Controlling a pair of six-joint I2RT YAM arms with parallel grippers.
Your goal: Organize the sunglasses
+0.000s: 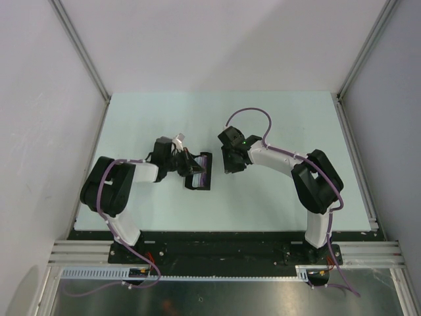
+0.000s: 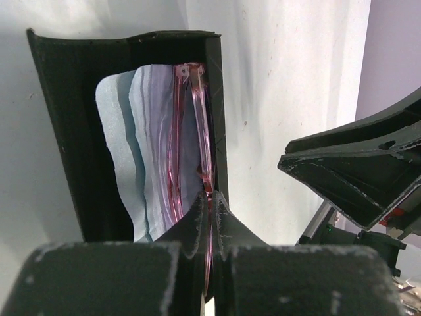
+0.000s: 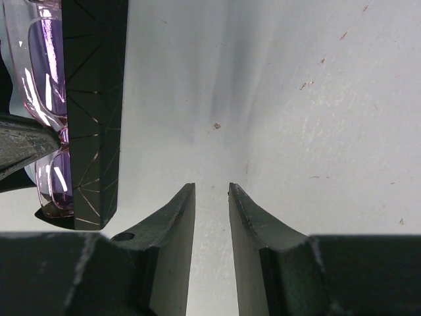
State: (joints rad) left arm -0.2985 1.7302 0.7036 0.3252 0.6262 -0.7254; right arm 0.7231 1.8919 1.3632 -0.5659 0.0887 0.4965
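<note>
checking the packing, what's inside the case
In the case: the sunglasses, pinched by the left gripper, beside a blue cloth. Anything under the cloth is covered; the gripper hides the glasses' near end.

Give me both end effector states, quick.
Left end effector: closed on the sunglasses.
Right end effector: open, holding nothing.

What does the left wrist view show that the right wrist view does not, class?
Only the left wrist view: most of the pale blue cloth lying inside the open black case. Only the right wrist view: thin gold lines on the case's outer wall, and purple lenses seen face-on. Both: the sunglasses, pinched by the shut left gripper, the case, and the white table.
</note>
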